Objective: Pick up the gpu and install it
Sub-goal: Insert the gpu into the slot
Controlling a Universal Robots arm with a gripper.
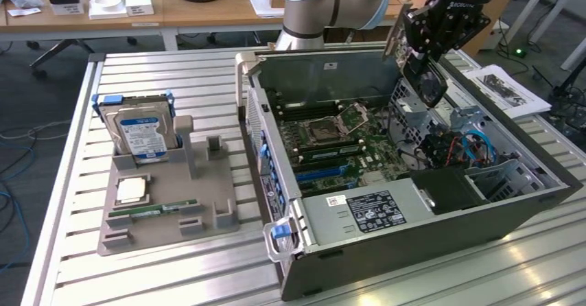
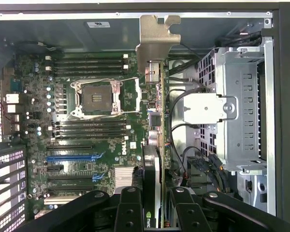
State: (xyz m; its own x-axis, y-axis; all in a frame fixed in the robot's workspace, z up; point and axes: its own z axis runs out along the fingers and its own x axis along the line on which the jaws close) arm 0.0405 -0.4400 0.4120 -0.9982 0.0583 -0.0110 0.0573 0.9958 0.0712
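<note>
- My fingers (image 1: pixel 430 45) (image 2: pixel 134 203) are clamped on the gpu (image 1: pixel 429 79) (image 2: pixel 152 164), one on each flat face of the card, at a narrow spread.
- In the wrist view the card sits edge-on between them. Its long axis runs straight away from me to the far wall of the computer case (image 1: pixel 412 248) (image 2: pixel 286 96).
- The silvery end bracket (image 1: pixel 400 35) (image 2: pixel 154 36) is the far end of the card and points at that wall; the end near my fingers shows a green logo.
- Seen that way, the card's long axis crosses the blue slot (image 1: pixel 320 174) (image 2: pixel 72 157) at about a right angle rather than lying along it.
- In the exterior view the gpu hangs in the air above the open case, toward the exterior view's right and well clear of the motherboard (image 1: pixel 366 148) (image 2: pixel 77 140).
- There it is steeply tilted: the bracket end is higher and toward the exterior view's left, and the end with the round fan is lower.
- Below the card in the wrist view, the empty CPU socket (image 1: pixel 334 124) (image 2: pixel 96 99) lies to one side and the metal drive cage (image 2: pixel 241 106) to the other.
- The case lies on its side on the slatted desk (image 1: pixel 165 272) with its open side up.
- On the exterior view's left a grey holder (image 1: pixel 169 217) stands on the desk, well apart from the gpu. It carries an upright hard drive (image 1: pixel 142 136) and a flat green RAM stick (image 1: pixel 151 210).
</note>
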